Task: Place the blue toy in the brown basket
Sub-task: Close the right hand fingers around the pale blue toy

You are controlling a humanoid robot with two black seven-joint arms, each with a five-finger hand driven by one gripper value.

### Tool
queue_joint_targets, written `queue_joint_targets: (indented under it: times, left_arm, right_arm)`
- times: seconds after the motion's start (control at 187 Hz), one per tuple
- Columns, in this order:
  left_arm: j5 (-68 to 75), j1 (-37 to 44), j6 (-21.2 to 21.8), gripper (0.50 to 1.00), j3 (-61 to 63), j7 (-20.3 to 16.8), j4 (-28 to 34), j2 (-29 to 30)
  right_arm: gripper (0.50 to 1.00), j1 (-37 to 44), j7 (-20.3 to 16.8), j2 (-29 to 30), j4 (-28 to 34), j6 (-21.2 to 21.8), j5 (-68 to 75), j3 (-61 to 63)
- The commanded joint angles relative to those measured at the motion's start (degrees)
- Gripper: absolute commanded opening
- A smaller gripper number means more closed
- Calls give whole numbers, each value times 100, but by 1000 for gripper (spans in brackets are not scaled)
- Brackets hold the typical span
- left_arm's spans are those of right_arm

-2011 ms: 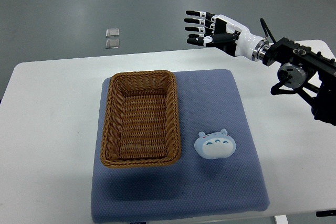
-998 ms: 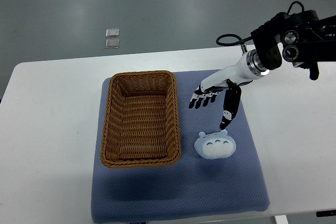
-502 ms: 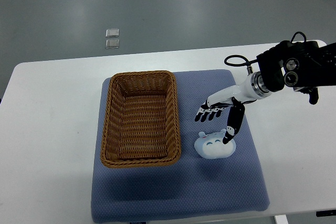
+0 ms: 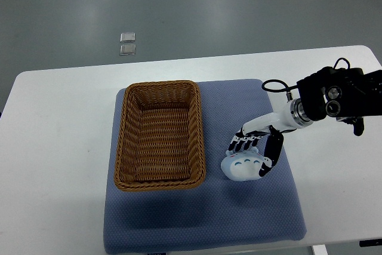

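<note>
blue toy [image 4: 241, 167] top edge hidden | right robot hand [image 4: 253, 153] fingers spread over it | grip unclear

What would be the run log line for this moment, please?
phase: grasping | right hand: closing around blue toy on mat | brown basket: empty | left hand: not in view

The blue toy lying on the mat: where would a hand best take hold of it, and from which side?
Probably across its rounded body, from above. The blue toy lies flat on the mat, low and wide, so only its sides offer purchase. The right hand already straddles it from the far side, opposite the basket.
</note>
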Motion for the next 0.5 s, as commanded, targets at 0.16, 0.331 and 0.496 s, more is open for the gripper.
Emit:
queue_joint_targets:
  times: [0.16, 0.331, 0.496]
  left_arm:
    - [0, 1, 0, 1000, 0, 0, 5, 0]
    - [0, 1, 0, 1000, 0, 0, 5, 0]
    - [0, 1, 0, 1000, 0, 0, 5, 0]
  right_arm:
    - [897, -305, 0, -2, -42, -190, -90, 123]
    - [891, -402, 0, 16, -104, -286, -99, 141]
    - [807, -551, 0, 60, -156, -453, -230, 141]
